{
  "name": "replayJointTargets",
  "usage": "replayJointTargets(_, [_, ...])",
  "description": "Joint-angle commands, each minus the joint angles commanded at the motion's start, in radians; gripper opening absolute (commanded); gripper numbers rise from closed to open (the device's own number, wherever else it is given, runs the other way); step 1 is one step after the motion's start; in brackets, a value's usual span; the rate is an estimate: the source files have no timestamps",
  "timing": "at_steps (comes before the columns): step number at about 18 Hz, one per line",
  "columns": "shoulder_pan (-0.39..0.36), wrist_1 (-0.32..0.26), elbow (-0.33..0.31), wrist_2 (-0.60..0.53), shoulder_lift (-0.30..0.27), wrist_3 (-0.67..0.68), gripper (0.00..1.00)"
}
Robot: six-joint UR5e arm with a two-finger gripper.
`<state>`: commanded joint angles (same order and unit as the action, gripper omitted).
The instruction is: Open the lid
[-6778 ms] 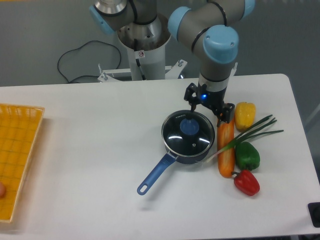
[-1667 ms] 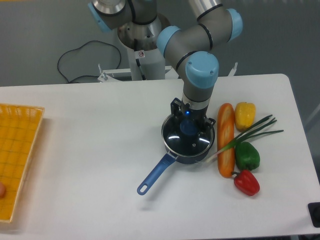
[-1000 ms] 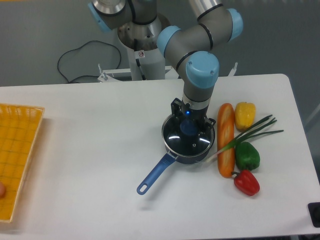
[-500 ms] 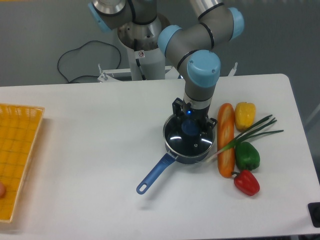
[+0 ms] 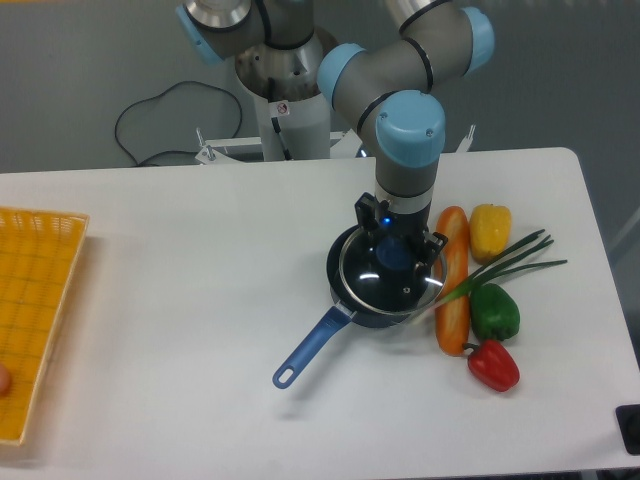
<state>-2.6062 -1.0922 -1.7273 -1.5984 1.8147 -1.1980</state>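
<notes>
The round glass lid (image 5: 390, 283) with a metal rim has a blue knob (image 5: 396, 257) at its centre. My gripper (image 5: 398, 252) is shut on that knob from above. The lid hangs a little above the dark blue long-handled saucepan (image 5: 345, 300) and is shifted to the right of it, so the pan's left rim shows uncovered. The pan's handle (image 5: 308, 347) points to the front left.
Right of the pan lie a baguette (image 5: 453, 280), a yellow pepper (image 5: 490, 230), green onions (image 5: 508, 262), a green pepper (image 5: 495, 312) and a red pepper (image 5: 494, 365). A yellow basket (image 5: 35, 300) stands at the left edge. The robot base (image 5: 290, 110) is behind.
My gripper came from right of the pan, closed on the knob, and has now lifted the lid off and carried it slightly right. The pan stayed in place.
</notes>
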Motion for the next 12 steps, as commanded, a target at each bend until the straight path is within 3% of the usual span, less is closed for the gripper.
replayJointTargets(12, [-0.018, -0.005, 0.025, -0.015, 0.002, -0.052, 0.54])
